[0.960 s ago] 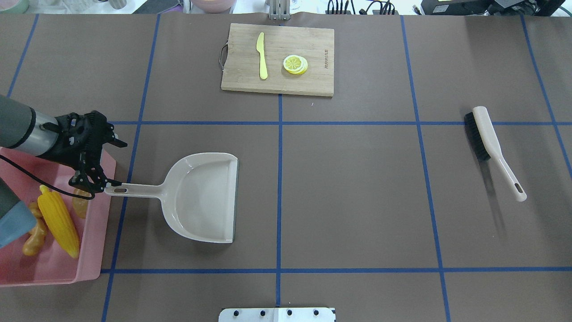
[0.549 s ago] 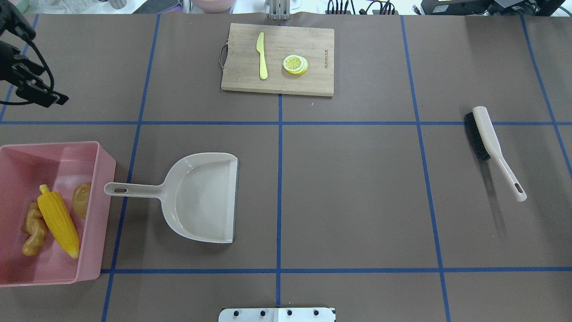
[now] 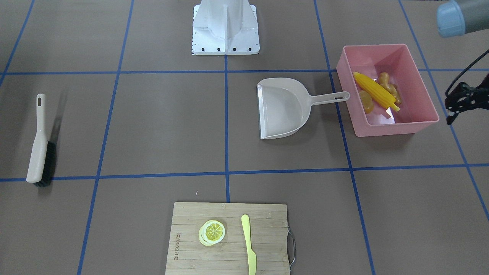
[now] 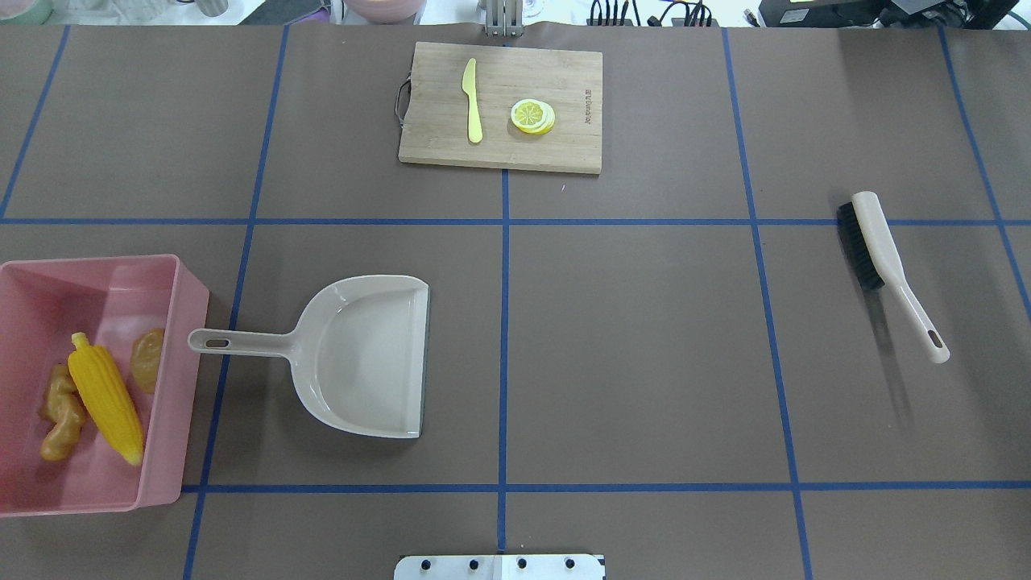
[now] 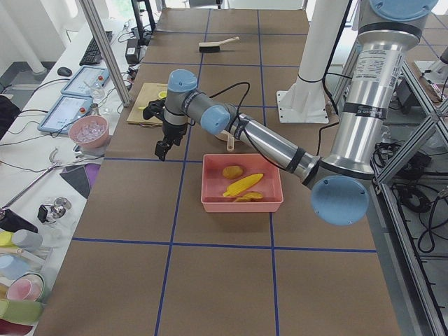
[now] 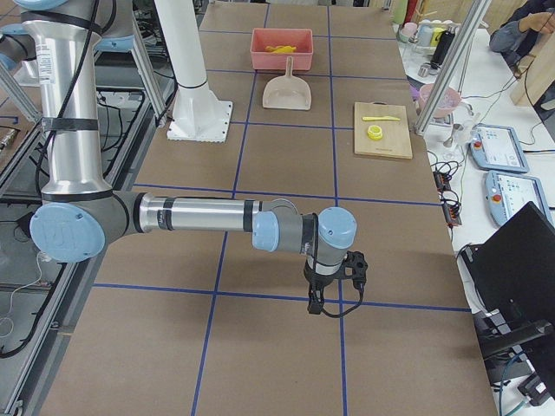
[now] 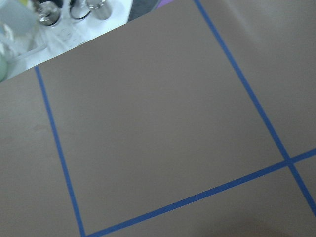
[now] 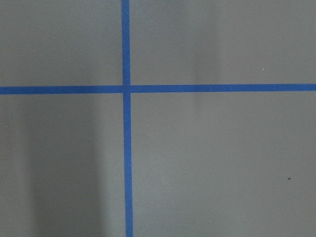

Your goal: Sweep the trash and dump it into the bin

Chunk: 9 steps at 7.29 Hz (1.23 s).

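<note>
Trash: three pieces, one corn cob (image 4: 105,399), one ginger root (image 4: 60,415) and one potato (image 4: 147,358), all lying inside the bin.
Bin (image 4: 181,387): one, at the table's left.
Dustpan (image 4: 362,358): one, flat just right of the bin, its handle end beside the bin's wall.
Brush (image 4: 886,258): one, well apart at the right.
Cutting board (image 4: 499,153): one, far middle, bearing one knife (image 4: 472,101) and one lemon slice (image 4: 532,115).
Left gripper (image 5: 161,150): above bare table beyond the bin; I cannot tell how its fingers stand.
Right gripper (image 6: 314,305): low over bare table at the right end; finger spacing cannot be told.
Change: a second ago the left gripper was at the dustpan's handle end. It has since lifted away and left the overhead view. Dustpan, trash and brush have not shifted.
</note>
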Each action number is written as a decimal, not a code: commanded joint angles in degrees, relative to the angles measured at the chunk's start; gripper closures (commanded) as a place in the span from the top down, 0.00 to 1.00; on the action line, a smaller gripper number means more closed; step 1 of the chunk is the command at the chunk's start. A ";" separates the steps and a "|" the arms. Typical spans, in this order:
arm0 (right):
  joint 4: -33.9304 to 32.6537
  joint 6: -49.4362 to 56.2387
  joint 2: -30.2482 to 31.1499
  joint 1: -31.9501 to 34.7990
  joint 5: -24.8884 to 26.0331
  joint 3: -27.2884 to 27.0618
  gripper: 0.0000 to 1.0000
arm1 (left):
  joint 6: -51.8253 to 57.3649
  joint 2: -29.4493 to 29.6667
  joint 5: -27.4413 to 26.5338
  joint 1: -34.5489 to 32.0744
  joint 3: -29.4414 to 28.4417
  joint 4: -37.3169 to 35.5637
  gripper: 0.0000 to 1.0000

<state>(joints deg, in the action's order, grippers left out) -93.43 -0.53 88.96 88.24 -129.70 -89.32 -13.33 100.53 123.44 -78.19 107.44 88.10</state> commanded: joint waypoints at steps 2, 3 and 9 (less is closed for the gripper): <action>0.09 0.00 0.07 0.00 -0.02 -0.07 1.00 | -0.39 -10.21 10.01 -11.07 -1.78 -4.70 0.99; 0.09 0.00 0.16 0.00 -0.02 -0.07 1.00 | -0.04 -12.09 11.72 -12.67 -3.10 -4.35 0.99; 0.09 0.00 0.16 0.00 0.15 -0.07 1.00 | 3.22 -19.06 11.73 -13.13 -6.80 1.98 0.99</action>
<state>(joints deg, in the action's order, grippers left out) -93.34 -0.53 89.12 88.24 -129.58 -89.38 -10.34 81.73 135.01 -91.37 101.00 89.15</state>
